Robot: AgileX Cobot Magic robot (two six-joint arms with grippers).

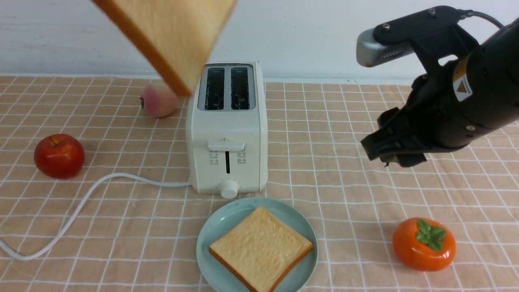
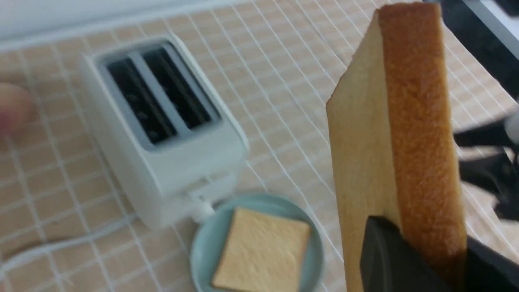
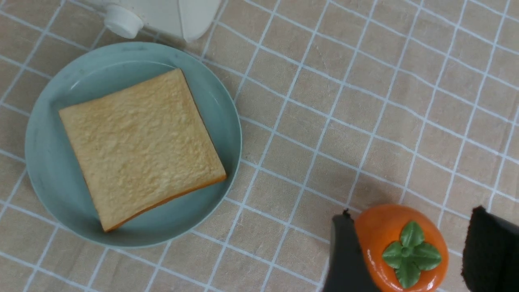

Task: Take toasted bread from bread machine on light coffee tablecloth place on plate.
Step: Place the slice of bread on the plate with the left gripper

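Observation:
The cream-white bread machine stands mid-table on the light coffee tablecloth, with both slots empty. One slice of toasted bread lies flat on the teal plate just in front of it. My left gripper is shut on the second slice and holds it on edge, high above the toaster's left side; only that slice shows in the front view. My right gripper hovers open and empty to the right of the toaster. The right wrist view shows the plate and its slice.
A red apple sits at the left and a peach to the left of the toaster. An orange persimmon lies at the front right, below my right gripper. The white cord trails left across the cloth.

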